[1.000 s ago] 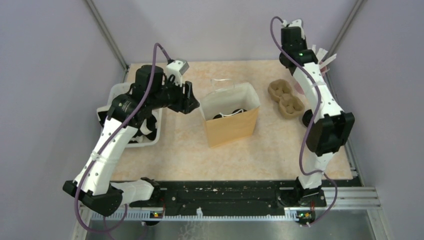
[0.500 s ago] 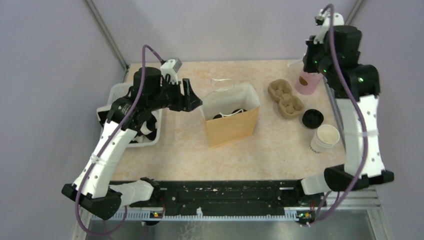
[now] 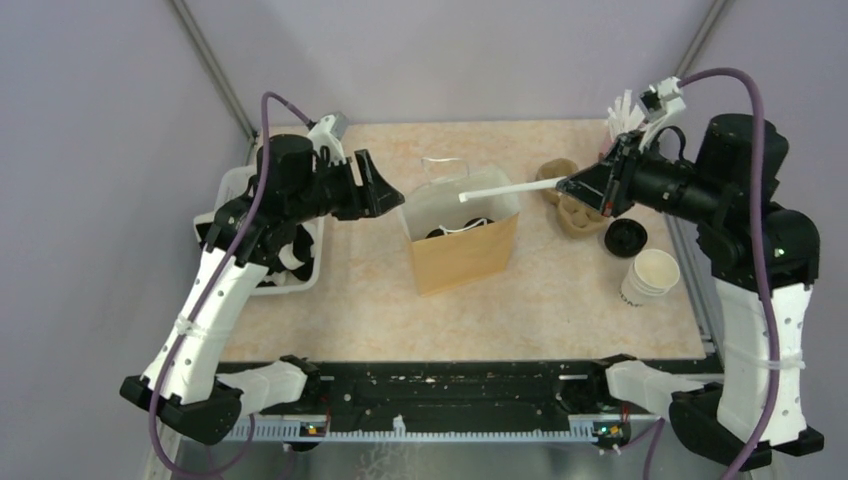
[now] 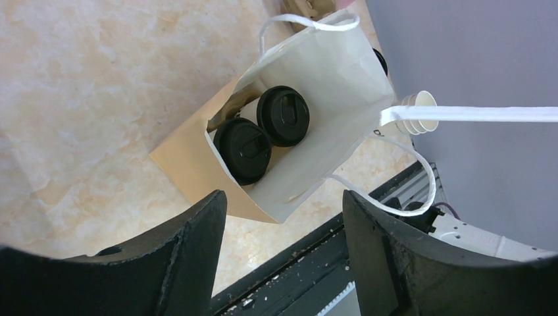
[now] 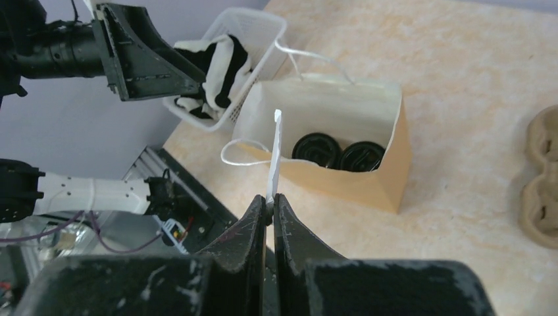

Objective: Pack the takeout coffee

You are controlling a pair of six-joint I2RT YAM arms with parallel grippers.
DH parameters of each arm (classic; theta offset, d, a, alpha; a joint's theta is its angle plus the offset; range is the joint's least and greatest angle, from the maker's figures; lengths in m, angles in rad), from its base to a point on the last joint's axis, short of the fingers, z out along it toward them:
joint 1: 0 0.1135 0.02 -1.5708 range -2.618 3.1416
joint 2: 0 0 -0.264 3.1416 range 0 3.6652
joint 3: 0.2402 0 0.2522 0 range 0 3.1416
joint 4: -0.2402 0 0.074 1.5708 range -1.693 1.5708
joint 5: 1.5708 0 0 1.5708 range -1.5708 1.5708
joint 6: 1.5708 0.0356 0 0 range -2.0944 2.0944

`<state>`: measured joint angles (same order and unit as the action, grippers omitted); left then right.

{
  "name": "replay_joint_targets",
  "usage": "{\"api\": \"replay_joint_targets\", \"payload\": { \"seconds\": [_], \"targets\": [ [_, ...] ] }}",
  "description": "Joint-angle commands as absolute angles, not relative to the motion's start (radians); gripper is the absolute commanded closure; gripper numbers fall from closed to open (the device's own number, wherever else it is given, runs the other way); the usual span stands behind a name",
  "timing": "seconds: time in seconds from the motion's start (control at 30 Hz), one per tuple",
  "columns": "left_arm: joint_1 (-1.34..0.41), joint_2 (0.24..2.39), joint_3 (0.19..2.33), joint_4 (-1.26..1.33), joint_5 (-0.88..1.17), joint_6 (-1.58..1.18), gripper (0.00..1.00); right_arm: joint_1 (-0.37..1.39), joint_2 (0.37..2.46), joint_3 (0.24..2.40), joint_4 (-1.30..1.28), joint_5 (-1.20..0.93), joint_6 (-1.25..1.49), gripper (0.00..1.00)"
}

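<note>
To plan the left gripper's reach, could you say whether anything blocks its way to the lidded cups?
Only the straw in the right gripper, its tip jutting over the open bag; the lidded cups otherwise lie exposed.

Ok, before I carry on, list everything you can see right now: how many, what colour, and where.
lidded coffee cups: two, black lids showing, side by side inside the bag
brown paper bag: one, brown outside and white inside, open, mid-table
wrapped straw: one, white, in the right gripper, tip over the bag's mouth
pulp carrier: one, tan, right of the bag
loose lid: one, black, right of the carrier
lidless cups: several, stacked, white, near the right edge
spare straws: several, white, far right corner, holder hidden
basket: one, white, left edge, black and white items inside
left gripper: one, black, open, left of the bag
right gripper: one, black, shut on the wrapped straw
</note>
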<state>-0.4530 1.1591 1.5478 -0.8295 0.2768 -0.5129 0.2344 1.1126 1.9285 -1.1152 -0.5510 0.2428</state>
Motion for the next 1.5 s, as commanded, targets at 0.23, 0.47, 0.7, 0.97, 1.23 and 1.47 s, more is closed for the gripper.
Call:
{"api": "replay_joint_targets", "payload": {
  "seconds": [0.23, 0.47, 0.7, 0.97, 1.23, 1.47],
  "targets": [
    [-0.449, 1.087, 1.514, -0.783, 0.27, -0.571, 0.27, 0.355, 1.191, 1.785, -0.974, -0.474, 0.293, 0.99],
    [-0.449, 1.106, 1.51, -0.732, 0.264, -0.554, 0.27, 0.477, 1.294, 1.805, -0.92, -0.213, 0.356, 0.98],
    [-0.448, 1.157, 1.512, -0.688, 0.289, -0.511, 0.26, 0.55, 1.422, 1.884, -0.958, -0.046, 0.339, 0.97],
    [-0.442, 1.198, 1.516, -0.669, 0.316, -0.425, 0.26, 0.701, 1.579, 1.978, -0.982, 0.154, 0.307, 0.94],
    [-0.44, 1.187, 1.482, -0.673, 0.341, -0.316, 0.26, 0.796, 1.778, 2.115, -1.116, 0.266, 0.329, 0.91],
    [-0.439, 1.141, 1.441, -0.67, 0.326, -0.263, 0.26, 0.821, 1.894, 2.273, -1.222, 0.272, 0.343, 0.73]
  ]
}}
